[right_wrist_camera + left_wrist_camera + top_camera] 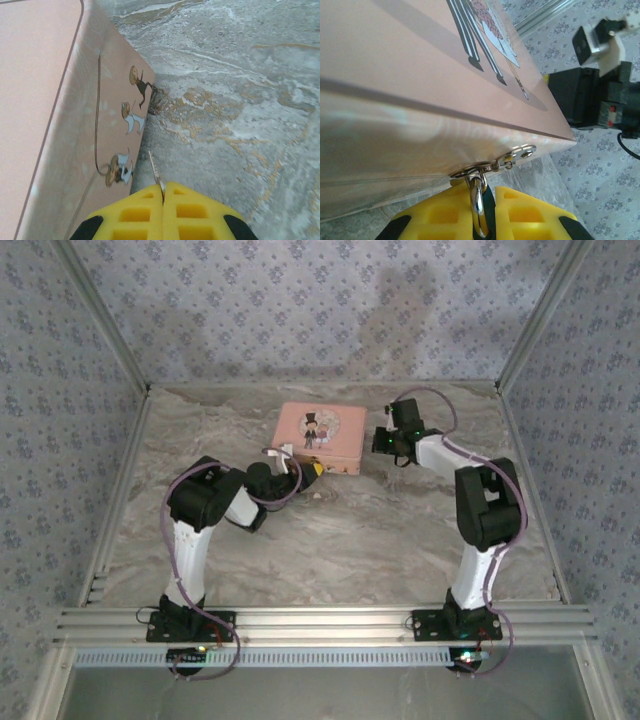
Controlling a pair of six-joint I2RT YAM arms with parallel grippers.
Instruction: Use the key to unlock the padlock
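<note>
Left gripper (487, 199) pinches the padlock (478, 207) at the tin's (420, 75) 6 o'clock edge; right gripper (163, 188), at its 3 o'clock, pinches the key (155, 171).

The table (380, 530) in front of me has a marbled grey-and-tan top, bordered by an aluminium frame (300, 622). A pink tin (322, 437) with a cartoon couple on its lid lies flat on it, toward the far middle.

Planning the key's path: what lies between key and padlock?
The pink tin, in top view: right gripper with key one side, left gripper with padlock the other.
</note>
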